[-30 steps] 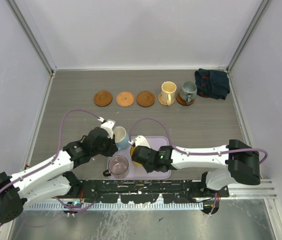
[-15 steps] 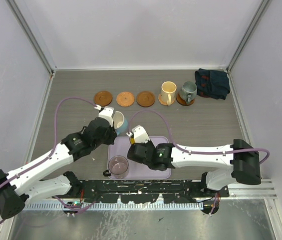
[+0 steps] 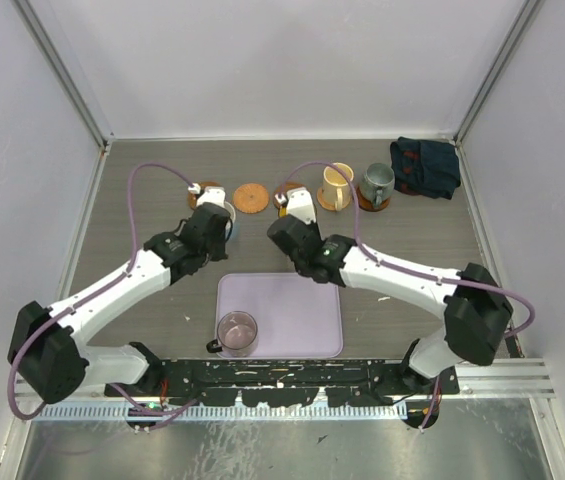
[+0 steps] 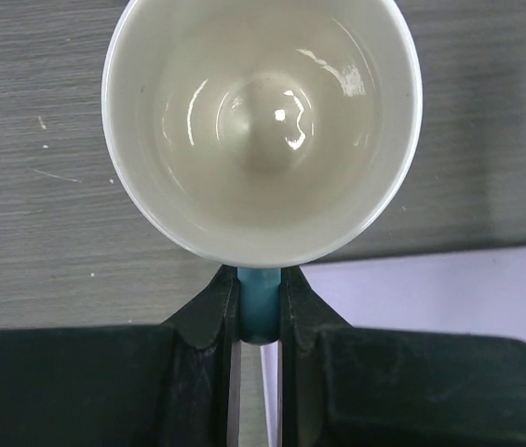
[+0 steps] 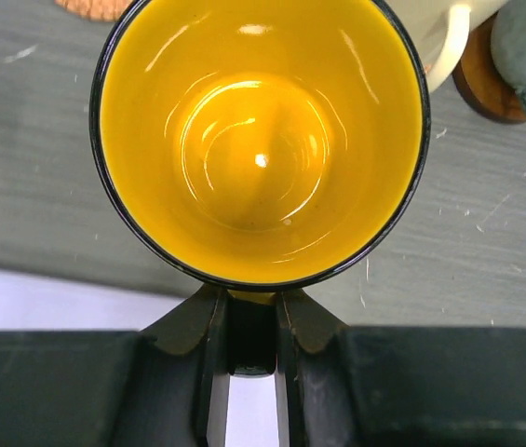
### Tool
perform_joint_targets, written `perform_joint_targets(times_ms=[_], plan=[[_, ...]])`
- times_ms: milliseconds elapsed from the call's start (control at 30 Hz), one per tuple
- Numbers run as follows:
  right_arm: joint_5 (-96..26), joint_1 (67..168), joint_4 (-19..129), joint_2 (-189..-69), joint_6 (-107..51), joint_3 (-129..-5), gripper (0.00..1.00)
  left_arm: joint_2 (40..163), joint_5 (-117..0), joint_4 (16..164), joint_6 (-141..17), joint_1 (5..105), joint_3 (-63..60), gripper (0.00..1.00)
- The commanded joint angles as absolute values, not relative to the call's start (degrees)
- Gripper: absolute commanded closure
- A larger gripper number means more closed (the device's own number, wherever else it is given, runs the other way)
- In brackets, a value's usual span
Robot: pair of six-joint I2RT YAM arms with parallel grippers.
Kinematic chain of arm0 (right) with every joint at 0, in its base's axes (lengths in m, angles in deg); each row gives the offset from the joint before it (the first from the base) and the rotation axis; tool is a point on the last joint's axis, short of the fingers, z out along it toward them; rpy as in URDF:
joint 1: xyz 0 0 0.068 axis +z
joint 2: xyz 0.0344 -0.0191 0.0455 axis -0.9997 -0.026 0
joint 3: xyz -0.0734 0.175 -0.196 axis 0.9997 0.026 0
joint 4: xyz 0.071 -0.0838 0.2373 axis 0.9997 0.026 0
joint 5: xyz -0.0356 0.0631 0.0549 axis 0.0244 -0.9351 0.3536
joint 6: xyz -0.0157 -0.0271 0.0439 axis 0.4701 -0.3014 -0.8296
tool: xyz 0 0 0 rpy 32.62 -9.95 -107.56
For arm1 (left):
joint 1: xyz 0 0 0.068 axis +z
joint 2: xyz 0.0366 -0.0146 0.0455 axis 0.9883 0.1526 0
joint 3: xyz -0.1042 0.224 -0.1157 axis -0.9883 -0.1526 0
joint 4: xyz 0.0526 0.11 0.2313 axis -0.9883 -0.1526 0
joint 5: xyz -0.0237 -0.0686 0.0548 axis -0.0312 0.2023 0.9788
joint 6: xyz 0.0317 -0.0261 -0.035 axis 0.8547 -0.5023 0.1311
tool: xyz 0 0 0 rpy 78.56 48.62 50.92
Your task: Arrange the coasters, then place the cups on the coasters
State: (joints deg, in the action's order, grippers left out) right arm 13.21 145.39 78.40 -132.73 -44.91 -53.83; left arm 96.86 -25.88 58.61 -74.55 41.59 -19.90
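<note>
My left pincer is clamped on the handle of the light blue cup, my right pincer on that of the orange-yellow cup, so both hang upright, bases free. They hover by the bare coasters, upper centre

Cream cup, grey-green cup block right end; middle coaster uncovered.

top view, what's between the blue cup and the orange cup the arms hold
One bare coaster, slightly farther back than the blue cup and orange cup; the top view shows it.
</note>
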Motion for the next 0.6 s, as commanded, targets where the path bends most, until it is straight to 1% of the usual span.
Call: perform_joint_targets(times_ms=[0,233,567], plan=[[10.62,140.29,66.86,-135.81,-39.09,-61.34,0.99,98.22,-28.27,65.59,-74.33,46.41,-14.59,1.0],[5.1,132.32,64.7,-144.8,-35.94,-68.74,0.99,105.86,-34.41,68.21,-74.7,51.41,-9.07,1.0],[1.25,126.27,62.93,-155.52,-33.47,-77.79,0.99,116.32,-38.13,73.73,-75.15,54.97,-1.76,1.0]])
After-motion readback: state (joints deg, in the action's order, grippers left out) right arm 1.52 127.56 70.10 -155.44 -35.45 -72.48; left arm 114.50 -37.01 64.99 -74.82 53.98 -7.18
